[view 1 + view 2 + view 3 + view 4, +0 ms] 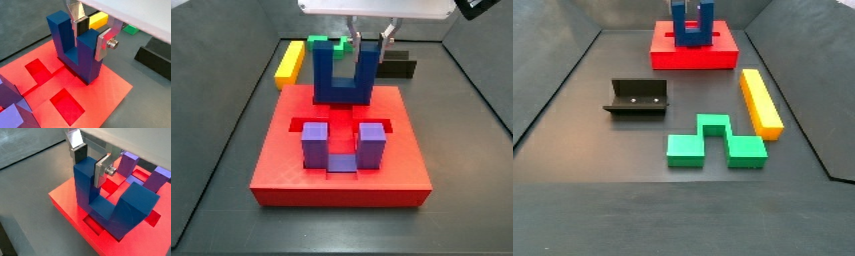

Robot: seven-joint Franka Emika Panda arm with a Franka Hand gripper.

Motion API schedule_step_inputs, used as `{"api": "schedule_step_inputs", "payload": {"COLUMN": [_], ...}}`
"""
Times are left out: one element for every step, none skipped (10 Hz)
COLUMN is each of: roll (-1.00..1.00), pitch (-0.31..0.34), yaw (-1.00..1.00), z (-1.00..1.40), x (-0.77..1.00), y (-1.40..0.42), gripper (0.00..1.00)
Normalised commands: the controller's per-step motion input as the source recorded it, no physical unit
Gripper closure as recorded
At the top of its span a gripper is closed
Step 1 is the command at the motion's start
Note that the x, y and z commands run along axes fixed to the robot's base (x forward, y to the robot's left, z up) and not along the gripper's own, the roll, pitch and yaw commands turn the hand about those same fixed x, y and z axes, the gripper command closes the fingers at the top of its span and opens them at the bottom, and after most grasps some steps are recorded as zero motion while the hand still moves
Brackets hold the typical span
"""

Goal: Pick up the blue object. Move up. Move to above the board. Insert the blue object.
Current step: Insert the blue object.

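Gripper (89,31) plates clamp one arm of the blue object (75,50) in a wrist view, and we see the U standing upright on the board (110,90), its base at the middle of one edge beside open recesses. We judge the risk here to be a misaligned seat: if the base rests on the red surface and not in its cut-out, a downward push could jam or tip it.

From a wrist view on the opposite side, the gripper (89,159) pinches the same arm (85,183) near its top, the free arm standing well clear. The base seems to sit partly in a recess of the board (70,208); we cannot tell how deep. A purple block (159,177) stands close behind, and a sideways slip could knock it.

In a side view, we see the gripper (372,44) on the arm of the blue object (345,75) at the far edge of the board (341,188), the purple block (337,142) nearer us.

In a side view from across the floor, the blue object (692,22) rises from the board (695,55); the gripper itself is cropped. The fixture (636,97) lies apart from the green block (714,142) and yellow bar (760,102), which lie close together.
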Motion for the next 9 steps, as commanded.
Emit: {"api": "schedule_step_inputs", "payload": {"roll": [-0.3, -0.25, -0.24, -0.22, -0.17, -0.16, -0.15, -0.16, -0.2], "pitch": [-0.05, -0.044, -0.044, -0.037, -0.009, -0.04, -0.046, -0.034, -0.03], "yaw": [0.0, 0.0, 0.0, 0.0, -0.02, -0.07, -0.03, -0.01, -0.01], "z": [-0.23, -0.2, -0.21, -0.19, -0.13, -0.05, -0.05, -0.01, 0.0], "x": [-0.03, -0.03, -0.06, -0.05, -0.07, -0.25, -0.1, -0.04, -0.03], "y": [0.07, 0.04, 0.01, 0.0, 0.0, 0.0, 0.0, 0.02, 0.05], "gripper": [1.0, 1.0, 1.0, 1.0, 1.0, 1.0, 1.0, 1.0, 1.0]}}
